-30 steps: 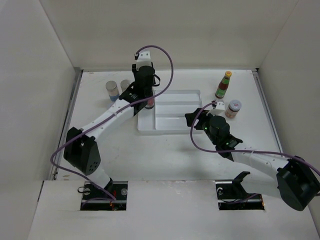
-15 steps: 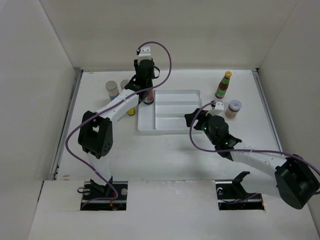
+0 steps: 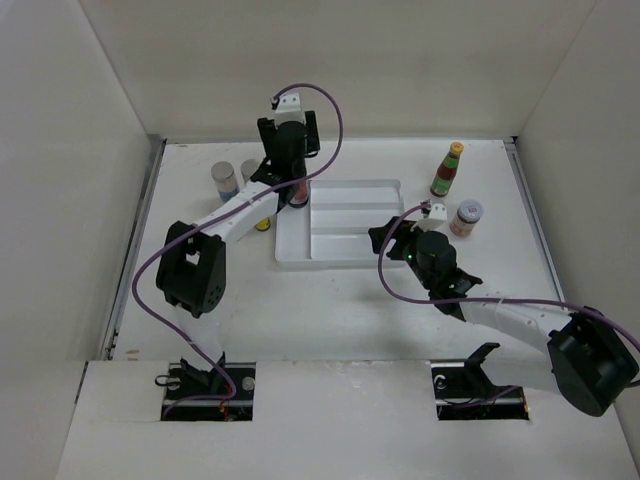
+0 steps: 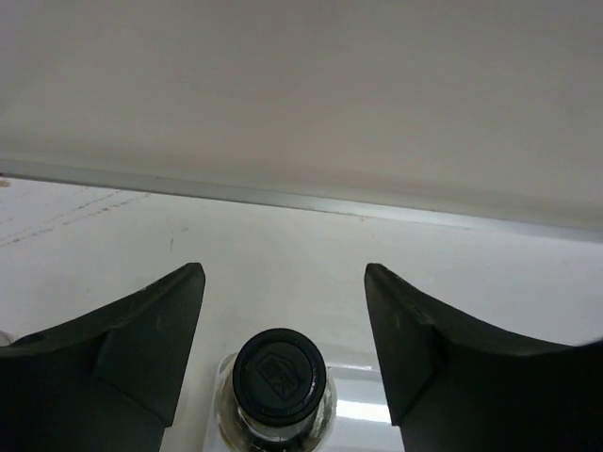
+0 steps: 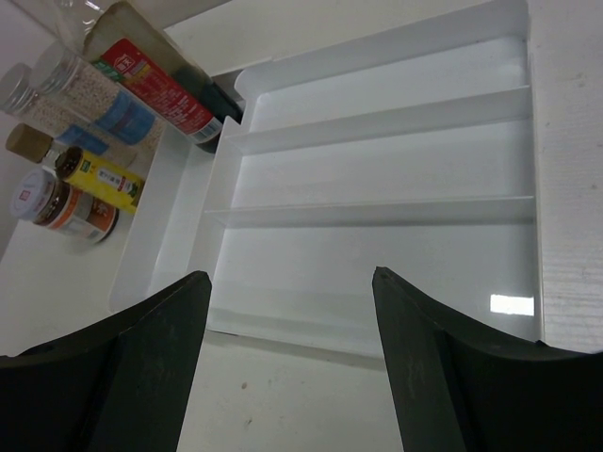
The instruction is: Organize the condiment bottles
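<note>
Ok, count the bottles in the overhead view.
6: two shakers back left, yellow bottle beside the tray, red-labelled bottle in its left end, red sauce bottle and jar at right. The left arm may hide others.

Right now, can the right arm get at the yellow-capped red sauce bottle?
Probably yes: the sauce bottle stands in the open beyond the right end effector, which is open and empty, though it faces the tray and must turn.
</note>
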{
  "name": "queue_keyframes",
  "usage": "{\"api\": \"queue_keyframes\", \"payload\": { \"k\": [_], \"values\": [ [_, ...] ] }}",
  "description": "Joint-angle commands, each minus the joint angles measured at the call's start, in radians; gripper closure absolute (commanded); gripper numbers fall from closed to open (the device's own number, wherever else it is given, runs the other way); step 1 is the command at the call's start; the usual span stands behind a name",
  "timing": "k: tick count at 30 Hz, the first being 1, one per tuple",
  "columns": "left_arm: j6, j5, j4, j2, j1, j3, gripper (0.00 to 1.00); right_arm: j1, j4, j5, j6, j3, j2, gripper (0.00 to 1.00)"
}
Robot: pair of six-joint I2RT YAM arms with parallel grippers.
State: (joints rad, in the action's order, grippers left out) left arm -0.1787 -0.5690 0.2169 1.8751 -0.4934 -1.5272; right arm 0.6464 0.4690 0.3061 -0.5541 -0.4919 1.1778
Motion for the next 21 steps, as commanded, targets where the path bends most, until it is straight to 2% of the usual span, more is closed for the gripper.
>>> {"api": "queue_keyframes", "payload": {
  "k": [1,3,7,11,12,14,15,17,19,21],
  "values": [
    [0.011,-0.037,0.134,-0.095,-0.017,0.064,0.26,-0.001,0.06,-0.002,-0.004,-0.007,-0.018,0.24],
    [0.013,-0.049,0.139,-0.155,-0.026,0.1,0.2,-0.001,0.062,-0.002,-0.003,-0.008,-0.015,0.24],
    [0.013,-0.052,0.128,-0.327,-0.049,0.205,0.2,-0.001,0.062,-0.002,0.0,-0.013,0.002,0.24],
    [-0.027,-0.098,0.108,-0.552,-0.099,0.404,0.22,-0.001,0.062,0.001,0.002,-0.016,0.003,0.24],
    [-0.04,-0.115,0.101,-0.601,-0.11,0.461,0.26,-0.001,0.06,0.001,0.002,-0.016,0.002,0.24],
    [-0.089,-0.129,0.076,-0.672,-0.116,0.557,0.44,-0.001,0.06,0.002,0.002,-0.016,-0.001,0.24],
    [-0.123,-0.131,0.05,-0.685,-0.11,0.588,0.5,-0.001,0.062,0.002,0.002,-0.017,0.0,0.24],
    [-0.191,-0.118,-0.02,-0.682,-0.09,0.613,0.54,0.0,0.063,0.004,0.002,-0.017,0.011,0.24],
    [-0.218,-0.1,-0.062,-0.648,-0.064,0.619,0.54,0.0,0.057,-0.002,0.003,-0.023,0.02,0.32],
    [-0.225,-0.074,-0.088,-0.601,-0.034,0.615,0.51,0.0,0.056,-0.002,0.006,-0.024,0.014,0.47]
  ]
}}
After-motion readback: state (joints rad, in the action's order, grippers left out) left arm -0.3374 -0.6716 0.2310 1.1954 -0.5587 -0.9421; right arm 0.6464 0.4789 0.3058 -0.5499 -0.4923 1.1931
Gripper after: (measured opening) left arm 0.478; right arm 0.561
